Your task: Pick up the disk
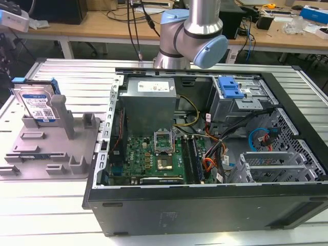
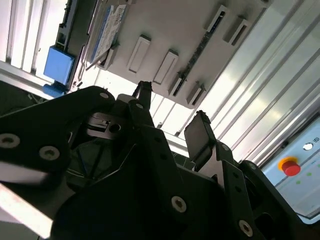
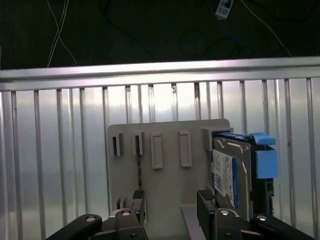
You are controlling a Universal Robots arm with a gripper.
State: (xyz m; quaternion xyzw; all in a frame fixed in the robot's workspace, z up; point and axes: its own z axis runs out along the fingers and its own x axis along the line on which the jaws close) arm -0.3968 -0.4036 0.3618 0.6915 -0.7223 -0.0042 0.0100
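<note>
Ribbed metal tabletop (image 1: 51, 215) in the exterior view bears a grey fixture tray (image 1: 84, 151) with the disk (image 1: 38, 105) standing on edge among its posts (image 1: 60, 110); the second wrist view shows the gripper (image 2: 172, 105) spread wide and empty; the first wrist view suggests gripping the stiff, heavyish, shock-sensitive disk across its flat faces

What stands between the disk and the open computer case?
In the exterior view, the upright posts of the grey plastic fixture tray stand between the silver rectangular hard disk with blue rails and the black open-sided computer case.
</note>
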